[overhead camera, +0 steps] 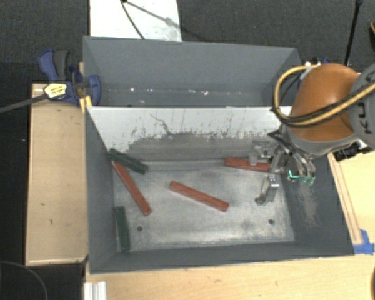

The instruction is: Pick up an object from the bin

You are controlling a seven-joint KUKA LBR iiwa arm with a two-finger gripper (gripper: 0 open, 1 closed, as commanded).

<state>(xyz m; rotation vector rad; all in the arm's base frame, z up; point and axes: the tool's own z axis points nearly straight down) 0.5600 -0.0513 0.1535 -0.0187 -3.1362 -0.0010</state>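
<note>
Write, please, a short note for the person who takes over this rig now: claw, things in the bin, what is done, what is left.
Claw: low at the right side of the bin, at the right end of the back red stick. I cannot tell if it holds that stick.
Things: middle red stick, left red stick, back green stick and front green stick, all lying on the floor.
Done: nothing is lifted yet.
Left: grasp one stick and lift it out.

Even light w/ glare on bin (187, 122) back wall.
</note>
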